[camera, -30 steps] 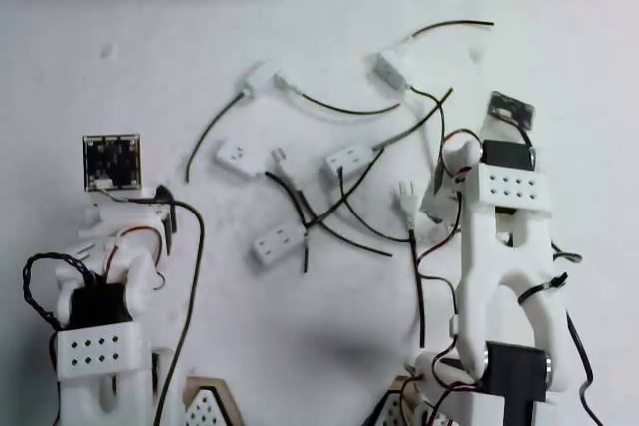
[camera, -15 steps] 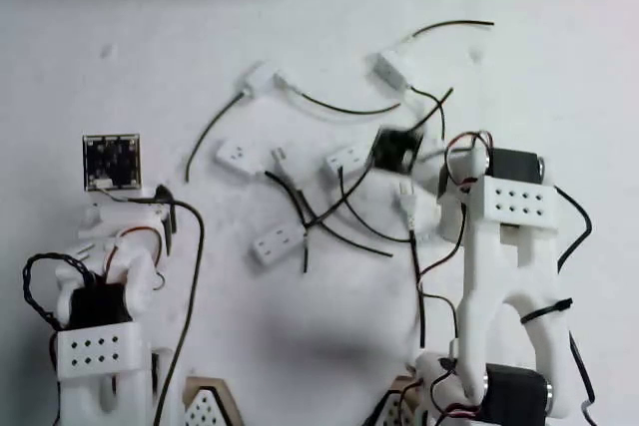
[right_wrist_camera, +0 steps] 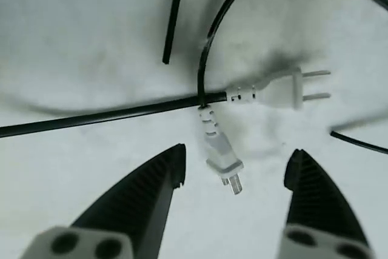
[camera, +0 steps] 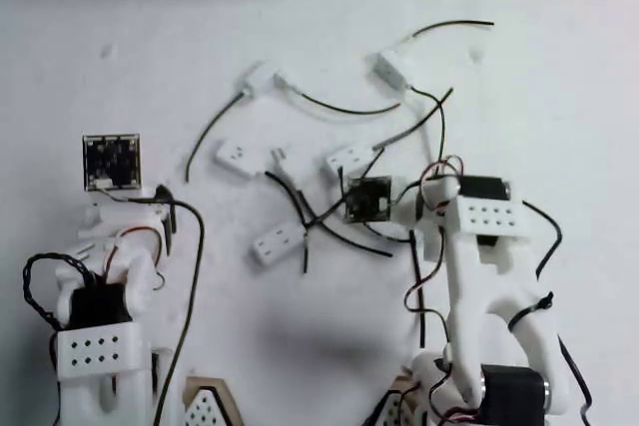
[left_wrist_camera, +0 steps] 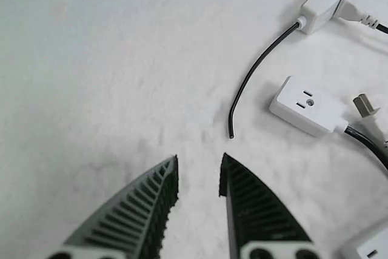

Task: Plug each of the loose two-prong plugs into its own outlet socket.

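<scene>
Two plugs (right_wrist_camera: 279, 89) lay loose on table (camera: 120, 47), right of centre; smaller plug (right_wrist_camera: 221, 156) beneath released, empty right end effector (right_wrist_camera: 237, 162). Left end effector (left_wrist_camera: 199, 168) released, near left; socket (left_wrist_camera: 306, 106) near it.

- Far-left socket (camera: 262, 77): white block lying flat. Its black lead runs left and nearer, ending free on the desk (camera: 120, 57).
- Far-right socket (camera: 392, 68): white block, angled, with a lead curving away far-right.
- Left socket (left_wrist_camera: 306, 106): white, flat, face up, slots showing.
- Small plug (left_wrist_camera: 364, 104): loose, grey prongs bare, just right of the left socket.
- Centre socket (camera: 350, 159): white, face up, angled.
- Near socket (camera: 279, 243): white, face up, angled, nearer than the left socket.
- Two-prong plug (right_wrist_camera: 279, 89): white, flat on the desk, both prongs bare, on a black lead.
- Second plug (right_wrist_camera: 221, 156): white, smaller, loose, lying crosswise just beside the two-prong plug.
</scene>
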